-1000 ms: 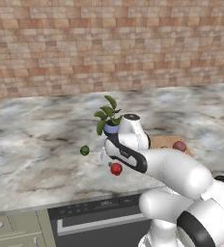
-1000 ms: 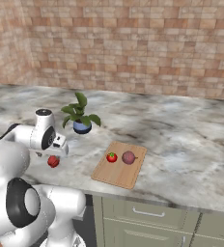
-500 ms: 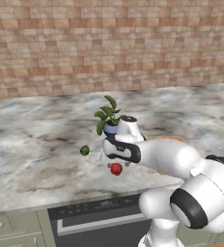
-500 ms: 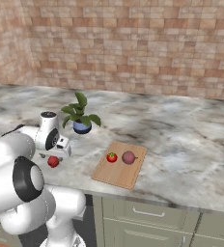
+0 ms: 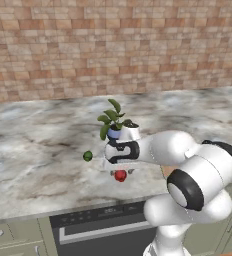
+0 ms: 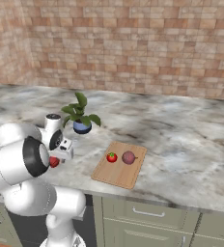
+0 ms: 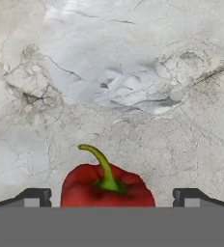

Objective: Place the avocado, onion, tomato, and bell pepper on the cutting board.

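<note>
Bell pepper (image 7: 106,188) sits on the marble counter (image 7: 133,87) at six o'clock in the hand view, squarely between the two spread fingertips (image 7: 34,198); the gripper (image 7: 109,200) holds nothing, jaws wide apart; its curved green stem stands up and hooks toward eleven o'clock, body upright beneath; judged ready for a straight descent.

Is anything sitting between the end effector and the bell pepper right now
Nothing visible does. In the hand view the bell pepper sits on the bare counter between the open end effector's fingertips, stem up, with clear gaps on both sides.
</note>
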Tool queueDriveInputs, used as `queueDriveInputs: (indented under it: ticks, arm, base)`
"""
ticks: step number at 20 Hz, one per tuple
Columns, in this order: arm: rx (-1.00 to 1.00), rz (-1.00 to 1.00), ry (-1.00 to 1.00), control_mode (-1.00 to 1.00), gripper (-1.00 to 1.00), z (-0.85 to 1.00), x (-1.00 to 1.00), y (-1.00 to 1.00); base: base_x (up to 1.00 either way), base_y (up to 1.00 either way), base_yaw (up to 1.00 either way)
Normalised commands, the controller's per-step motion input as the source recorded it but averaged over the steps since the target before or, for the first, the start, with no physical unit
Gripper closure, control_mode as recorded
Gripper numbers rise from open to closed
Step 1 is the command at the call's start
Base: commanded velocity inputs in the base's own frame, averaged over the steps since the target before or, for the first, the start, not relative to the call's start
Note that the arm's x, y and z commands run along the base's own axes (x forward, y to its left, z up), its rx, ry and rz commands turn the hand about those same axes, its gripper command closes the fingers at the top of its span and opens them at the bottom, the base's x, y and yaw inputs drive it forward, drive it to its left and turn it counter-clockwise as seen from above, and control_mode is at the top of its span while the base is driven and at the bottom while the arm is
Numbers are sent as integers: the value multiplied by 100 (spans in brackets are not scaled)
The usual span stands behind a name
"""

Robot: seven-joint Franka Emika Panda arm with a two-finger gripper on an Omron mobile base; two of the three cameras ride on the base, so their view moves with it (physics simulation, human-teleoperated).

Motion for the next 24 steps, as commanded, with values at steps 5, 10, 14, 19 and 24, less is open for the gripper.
queueDriveInputs:
  ticks: [5, 10, 14, 19, 24]
  arm:
    - [-2, 0, 9, -100, 100, -31, 2, 9]
    - [0, 0, 2, -100, 100, -5, -10, 2]
    - [0, 0, -1, -100, 100, 39, -33, -4]
    - [0, 0, -5, -100, 100, 73, -48, -34]
    - [0, 0, -7, -100, 100, 76, -55, -63]
  base:
    - [0, 0, 0]
    - [0, 0, 0]
    - [0, 0, 0]
    - [0, 0, 0]
    - [0, 0, 0]
